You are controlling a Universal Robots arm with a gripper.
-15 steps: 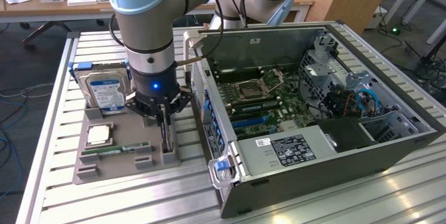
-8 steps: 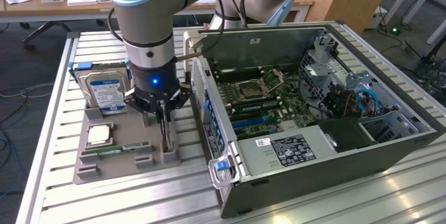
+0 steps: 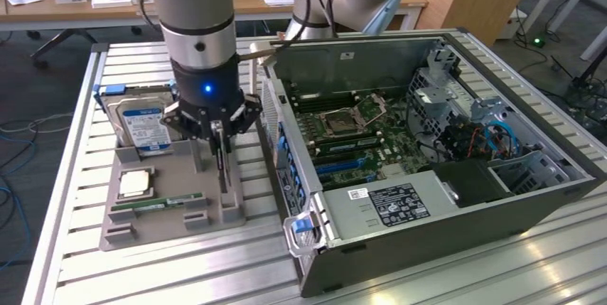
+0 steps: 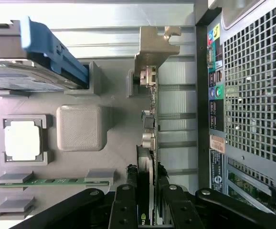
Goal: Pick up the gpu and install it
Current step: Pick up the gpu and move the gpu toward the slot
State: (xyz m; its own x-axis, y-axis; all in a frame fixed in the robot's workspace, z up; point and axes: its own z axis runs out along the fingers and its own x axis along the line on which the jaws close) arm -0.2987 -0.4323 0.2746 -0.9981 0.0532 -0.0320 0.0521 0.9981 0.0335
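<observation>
- Gripper (image 3: 220,138): positioned directly above the grey fixture tray (image 3: 161,228), fingers pointing straight down. In the wrist view the gripper (image 4: 150,210) has one finger on each face of the gpu (image 4: 150,138), pinching the card near its upper edge.
- The gpu (image 3: 222,170): stands on edge along the tray side nearest the computer case (image 3: 427,202), its pale metal bracket (image 4: 152,45) at the far end. Judged reason: the upright posture presents both flat faces to the fingers.
- Whether the card's lower edge has left its tray slot cannot be determined.
- Other tray contents, all apart from the gripper: hard drive (image 3: 142,124) upright in its holder, processor (image 3: 135,183) flat in a square recess, green memory stick (image 3: 156,204) in a narrow slot. Each is held separately, presumably for clear access.
- Case lies on its side, panel off, motherboard (image 3: 351,134) facing up; no card is seated there.
</observation>
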